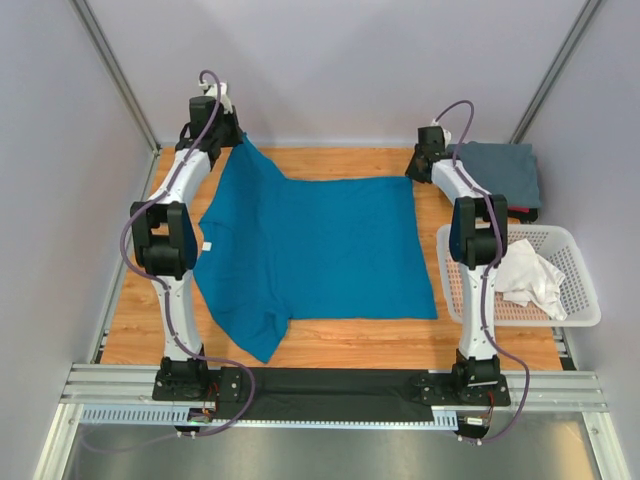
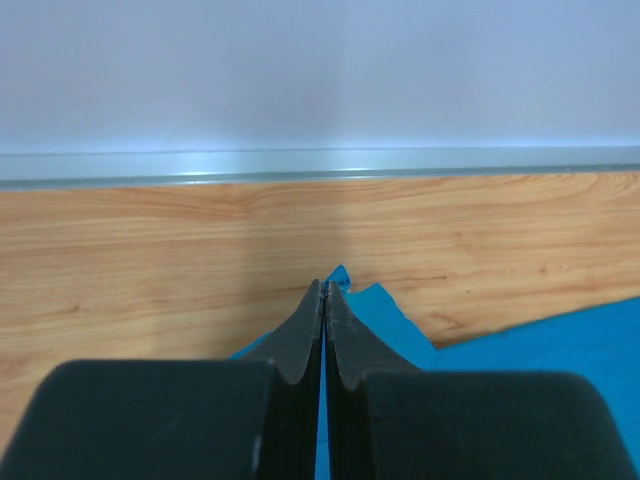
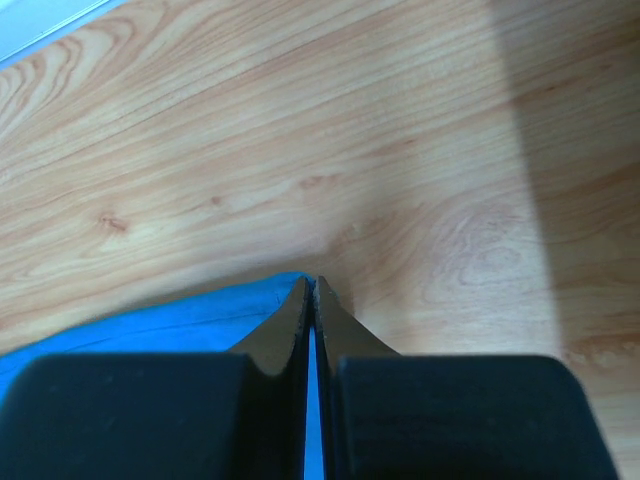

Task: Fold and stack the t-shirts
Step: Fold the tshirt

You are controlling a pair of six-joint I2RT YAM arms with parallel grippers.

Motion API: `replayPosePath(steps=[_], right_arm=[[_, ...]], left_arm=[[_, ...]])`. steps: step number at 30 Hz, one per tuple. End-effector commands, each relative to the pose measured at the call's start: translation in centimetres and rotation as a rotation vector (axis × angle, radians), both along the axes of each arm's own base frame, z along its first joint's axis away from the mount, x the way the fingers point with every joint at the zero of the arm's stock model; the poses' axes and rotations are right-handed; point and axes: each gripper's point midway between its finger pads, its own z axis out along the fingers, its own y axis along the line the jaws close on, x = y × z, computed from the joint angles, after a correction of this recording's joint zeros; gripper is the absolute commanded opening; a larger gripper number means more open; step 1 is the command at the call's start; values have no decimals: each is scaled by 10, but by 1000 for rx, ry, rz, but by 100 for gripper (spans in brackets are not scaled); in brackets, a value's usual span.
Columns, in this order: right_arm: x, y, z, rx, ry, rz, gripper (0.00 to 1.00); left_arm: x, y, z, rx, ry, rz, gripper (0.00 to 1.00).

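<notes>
1. The left end effector is closed. Its two black fingers are clamped on a fold of the bright teal-blue cloth t-shirt. A thin strip of the cloth is seen between them in the left wrist view.
2. The right end effector is also closed. It is clamped on an edge of the teal-blue t-shirt, and blue cloth is seen between its fingers and spreading to the left of them.
3. In the top view, the left end effector is positioned at the far left of the light wooden worktop. The far sleeve of the teal-blue t-shirt is drawn up to a point at it.
4. The right end effector is positioned at the far right corner of the teal-blue t-shirt, at the hem end.
5. The teal-blue t-shirt is spread flat across the middle of the worktop. The neck opening is turned to the left and the hem to the right. The near sleeve lies towards the arm bases.
6. The slate grey cloth t-shirt is folded at the far right corner of the worktop, just beside the right end effector and apart from the teal-blue t-shirt.
7. The white cloth t-shirt is crumpled inside the white plastic lattice basket. The basket is placed at the right edge of the worktop, beside the right arm.
</notes>
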Motion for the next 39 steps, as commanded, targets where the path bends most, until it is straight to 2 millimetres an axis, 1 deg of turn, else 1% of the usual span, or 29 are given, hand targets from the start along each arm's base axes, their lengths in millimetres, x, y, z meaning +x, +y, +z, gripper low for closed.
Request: replayPosePath(steps=[1, 3, 4, 5, 6, 7, 9, 10, 11, 12, 13, 14, 16, 17, 18, 19, 20, 21, 23, 24, 27, 28, 29, 30, 32, 33, 35, 37, 39], right_arm=[[12, -15, 63, -52, -151, -11, 0], [10, -19, 66, -52, -154, -11, 0], [7, -20, 63, -51, -146, -8, 1], [8, -19, 70, -50, -165, -2, 0], [7, -17, 72, -47, -172, 7, 1], [2, -17, 65, -47, -160, 11, 1], [2, -17, 75, -42, -195, 12, 0], [1, -17, 76, -40, -203, 13, 0], [-2, -17, 76, -40, -206, 15, 1], [-3, -18, 77, -42, -207, 11, 0], [-5, -18, 77, -44, -207, 12, 0], [-8, -18, 74, -48, -199, 13, 0], [-11, -19, 74, -56, -196, 16, 1], [-13, -20, 71, -57, -188, 15, 1], [-15, -20, 70, -59, -185, 16, 0], [-16, -20, 74, -59, -191, 18, 0], [-17, -20, 73, -56, -193, 16, 0], [-21, -20, 68, -58, -182, 15, 0], [-24, -21, 73, -59, -191, 15, 0], [-28, -21, 68, -61, -179, 14, 0], [-32, -22, 70, -62, -180, 13, 0], [-36, -22, 69, -63, -176, 14, 0], [-37, -22, 68, -63, -176, 14, 0], [-39, -23, 67, -67, -172, 13, 1], [-43, -23, 66, -67, -165, 13, 0], [-45, -23, 64, -67, -159, 14, 0], [-50, -23, 63, -67, -154, 17, 0], [-54, -23, 63, -65, -154, 19, 1], [-58, -23, 60, -67, -147, 27, 0]], left_arm=[[-6, 3, 69, 79, -189, -50, 0], [-11, 3, 66, 90, -181, -55, 0], [-13, 3, 62, 92, -173, -60, 0], [-15, 1, 65, 88, -182, -67, 0], [-17, 0, 65, 83, -182, -72, 0], [-20, 0, 58, 79, -170, -75, 0], [-24, -1, 64, 68, -191, -73, 0], [-28, 0, 55, 69, -173, -73, 0], [-30, 0, 67, 68, -207, -71, 0], [-33, 0, 67, 71, -212, -72, 0], [-37, 0, 59, 74, -196, -74, 0], [-41, 0, 66, 76, -212, -80, 0], [-47, 1, 59, 89, -204, -80, 0], [-50, 2, 62, 94, -209, -80, 0], [-54, 2, 57, 100, -199, -82, 0], [-56, 2, 58, 100, -202, -86, 0], [-59, 2, 60, 99, -207, -87, 0], [-62, 1, 55, 98, -196, -88, 0], [-66, 2, 60, 99, -208, -88, 0], [-69, 2, 55, 99, -199, -89, 0], [-76, 0, 56, 97, -202, -99, 0], [-79, 0, 50, 98, -190, -102, 0], [-82, 1, 54, 98, -197, -100, 0], [-86, 0, 45, 97, -182, -104, 0], [-91, 1, 48, 101, -200, -104, 0], [-95, 0, 41, 103, -188, -110, 0], [-101, 0, 42, 102, -191, -116, 0], [-107, -1, 32, 102, -172, -121, 0], [-113, 0, 32, 101, -171, -119, 0]])
